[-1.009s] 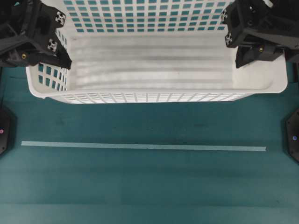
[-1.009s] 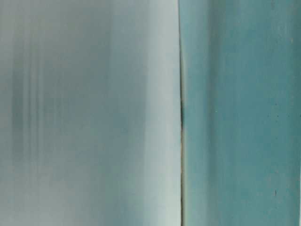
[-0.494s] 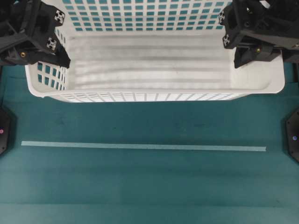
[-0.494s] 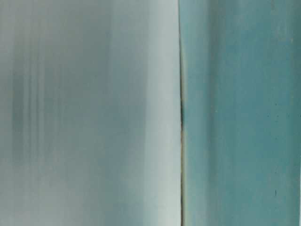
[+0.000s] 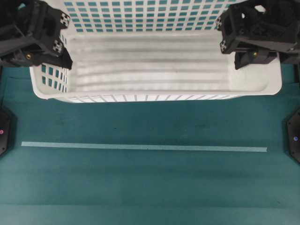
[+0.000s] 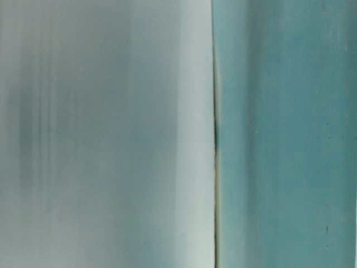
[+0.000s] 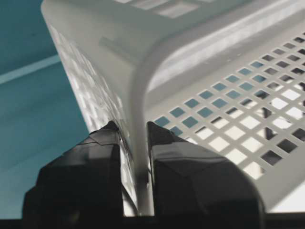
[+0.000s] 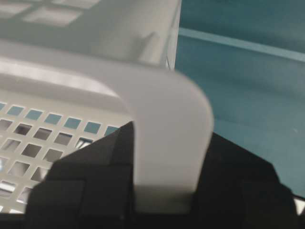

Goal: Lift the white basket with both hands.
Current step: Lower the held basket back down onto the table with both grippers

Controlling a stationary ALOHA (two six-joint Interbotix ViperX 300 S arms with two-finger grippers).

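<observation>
**Two-handed lift of the white basket, held high above the desk**

The white basket [image 5: 154,61] is shown at the far edge of the desk [image 5: 150,187], its far wall cut off by the top of the overhead view. The left gripper [image 5: 58,51] is closed on the rim of the left end wall; in the left wrist view the rolled rim is seen pinched between the two jaws [image 7: 136,191]. The right gripper [image 5: 243,56] is clamped on the rim of the right end wall, and in the right wrist view the broad white rim band is seen seated between its jaws [image 8: 167,191].

Compared with a second ago, the near rim of the basket is drawn further toward the far edge of the desk, and the right near corner is pulled inward; both grippers are displaced with it, and neither grip has altered. This is judged to mark a basket being held aloft by both arms together, so the lift is already high and not rising further. The pale tape line [image 5: 140,147] across the desk is unchanged. The table-level view is blurred and shows nothing usable.
</observation>
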